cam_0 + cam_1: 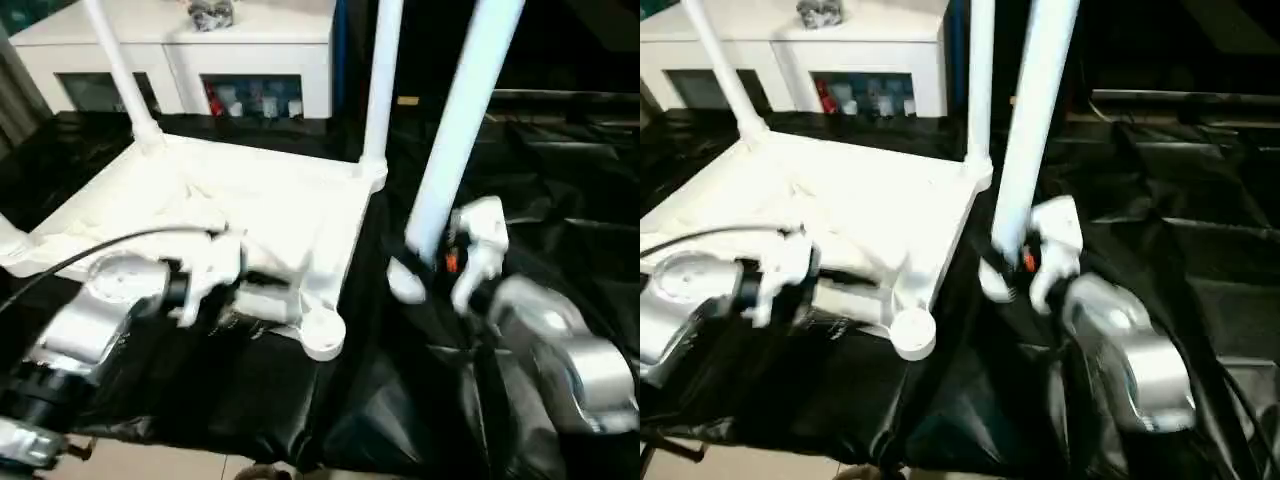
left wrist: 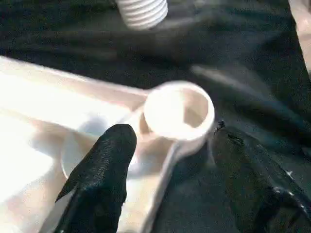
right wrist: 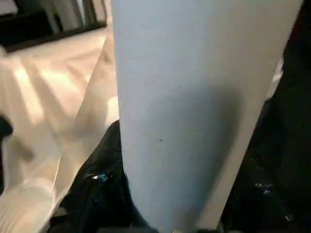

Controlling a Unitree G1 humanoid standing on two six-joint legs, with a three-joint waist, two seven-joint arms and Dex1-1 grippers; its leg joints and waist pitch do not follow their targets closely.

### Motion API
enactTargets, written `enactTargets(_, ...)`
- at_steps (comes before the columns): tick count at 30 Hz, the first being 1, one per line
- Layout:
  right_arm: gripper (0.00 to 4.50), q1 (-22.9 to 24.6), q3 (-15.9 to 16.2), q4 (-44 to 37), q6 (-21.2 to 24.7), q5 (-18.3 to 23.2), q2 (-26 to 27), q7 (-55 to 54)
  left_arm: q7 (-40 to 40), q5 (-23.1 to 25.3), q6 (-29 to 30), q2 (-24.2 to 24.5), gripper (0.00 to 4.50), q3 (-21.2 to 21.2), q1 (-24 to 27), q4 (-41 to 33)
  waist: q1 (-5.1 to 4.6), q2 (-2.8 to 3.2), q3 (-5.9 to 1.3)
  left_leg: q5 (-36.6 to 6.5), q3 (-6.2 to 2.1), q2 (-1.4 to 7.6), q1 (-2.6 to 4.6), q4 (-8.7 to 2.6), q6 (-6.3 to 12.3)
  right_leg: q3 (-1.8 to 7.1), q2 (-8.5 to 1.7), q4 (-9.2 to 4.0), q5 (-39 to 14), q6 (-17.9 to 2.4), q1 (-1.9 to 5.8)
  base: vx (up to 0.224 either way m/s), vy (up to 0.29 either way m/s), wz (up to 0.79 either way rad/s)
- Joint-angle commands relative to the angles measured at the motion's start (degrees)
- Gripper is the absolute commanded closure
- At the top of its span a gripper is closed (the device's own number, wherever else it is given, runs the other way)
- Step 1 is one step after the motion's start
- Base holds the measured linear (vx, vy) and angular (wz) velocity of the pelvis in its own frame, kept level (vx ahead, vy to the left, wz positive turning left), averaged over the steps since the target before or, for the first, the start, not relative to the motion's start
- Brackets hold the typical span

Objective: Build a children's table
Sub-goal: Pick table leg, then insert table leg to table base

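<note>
Two legs [image 1: 378, 90] stand in far sockets | tabletop [image 1: 250, 215] upside down on black sheet [image 1: 400, 400] | right gripper [image 1: 425, 262] pinches another leg [image 1: 455, 130] | near-right socket [image 2: 179, 111] empty | left gripper [image 2: 165, 165] spread astride tabletop's rim there | I judge past halfway.

The white plastic rectangular tabletop [image 1: 270, 215] and the long white tubular leg [image 1: 455, 130] lie pale against the glossy black plastic sheet [image 1: 400, 400], the leg's end ridged with white thread [image 2: 142, 10], while the silver forearms [image 1: 570, 360] end in black fingers [image 2: 99, 179].
</note>
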Motion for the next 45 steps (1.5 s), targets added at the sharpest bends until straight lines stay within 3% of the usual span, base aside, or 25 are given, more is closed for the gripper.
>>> enactTargets(1,2.6,0.2,0.7,-3.2,-0.7,0.1,-0.1,0.8,-2.1,2.0,-3.3,1.2,1.52,-1.1,-1.2,2.5,-0.26,0.53,-3.64,-16.8,-2.37,4.13,1.42,-5.41,-3.43,2.72,-3.52,-4.57,-12.4,-11.8,2.04,0.0,0.0,0.0)
enactTargets(6,2.6,1.2,0.6,-4.6,1.0,0.7,0.3,0.4,-1.1,8.2,-10.2,0.9,1.52,-3.1,-4.4,12.3,-0.66,0.55,-3.73,-16.6,-2.44,4.14,1.46,-5.33,-3.28,2.75,-3.64,-4.55,-11.4,-12.3,2.2,0.0,0.0,0.0)
enactTargets(9,2.6,1.9,0.8,-5.2,1.2,1.5,0.4,0.5,0.3,9.1,-11.4,-0.8,1.88,-2.9,-6.4,16.8,-0.56,0.52,-3.89,-15.5,-2.42,4.18,1.41,-5.22,-3.12,2.69,-3.72,-4.17,-8.9,-13.4,2.31,0.0,0.0,0.0)
enactTargets(11,2.6,1.9,1.0,-5.3,1.2,1.6,0.7,0.5,0.7,9.5,-12.1,-1.4,1.88,-3.0,-7.3,18.8,-0.49,0.69,-3.92,-15.2,-2.41,4.27,1.41,-5.15,-3.05,2.69,-3.82,-4.05,-7.3,-14.3,2.36,0.0,0.0,0.0)
enactTargets(17,2.6,1.9,1.6,-6.5,2.2,1.7,1.0,0.6,0.6,10.6,-15.2,-3.9,2.31,-2.5,-10.5,26.9,-0.46,0.77,-3.84,-15.7,-2.36,4.25,1.4,-5.13,-2.88,2.68,-3.87,-4.09,-6.8,-15.0,2.43,0.0,0.0,0.0)
enactTargets(26,2.6,1.7,2.0,-6.6,2.7,1.5,0.8,0.6,-0.8,11.9,-17.2,-4.0,3.11,-2.4,-11.8,31.5,-0.3,0.66,-3.54,-18.4,-2.55,4.45,1.63,-5.39,-3.65,2.83,-4.12,-4.55,-12.0,-14.0,2.15,0.0,0.0,0.0)
enactTargets(32,2.6,0.9,2.1,-5.6,2.0,0.8,0.7,0.6,-2.0,9.2,-15.0,-5.2,3.54,-0.5,-12.0,31.5,-0.2,0.63,-3.61,-17.4,-2.45,4.46,1.53,-5.35,-3.51,2.82,-4.16,-4.4,-10.5,-14.6,2.11,0.0,0.0,0.0)
enactTargets(33,2.6,0.8,2.3,-5.4,1.7,0.6,0.5,0.8,-2.4,9.1,-14.7,-5.4,3.54,-0.4,-12.1,31.7,-0.2,0.4,-3.66,-17.3,-2.43,4.48,1.51,-5.34,-3.41,2.82,-4.15,-4.36,-10.3,-14.6,2.16,0.0,0.0,0.0)
enactTargets(35,2.6,0.6,2.6,-5.1,1.2,0.6,0.3,1.1,-3.2,9.9,-15.0,-5.2,3.86,-1.0,-12.1,32.0,-0.14,0.44,-3.69,-16.7,-2.44,4.46,1.44,-5.31,-3.17,2.81,-4.19,-4.34,-10.2,-14.5,2.24,0.0,0.0,0.0)
enactTargets(40,2.6,0.0,2.8,-4.6,1.0,0.5,0.0,1.6,-4.1,12.0,-15.7,-4.9,4.11,-2.3,-12.2,33.0,-0.28,0.48,-3.75,-16.0,-2.45,4.4,1.29,-5.28,-2.76,2.75,-4.13,-4.24,-9.0,-14.7,2.39,0.0,0.0,0.0)
enactTargets(45,2.6,-0.5,3.0,-4.2,0.6,0.3,-0.3,2.3,-5.0,14.5,-16.6,-4.3,4.37,-4.1,-12.3,33.3,-0.35,0.55,-3.65,-16.8,-2.47,4.44,1.37,-5.26,-2.78,2.84,-4.3,-4.53,-11.3,-14.6,2.36,0.0,0.0,0.0)
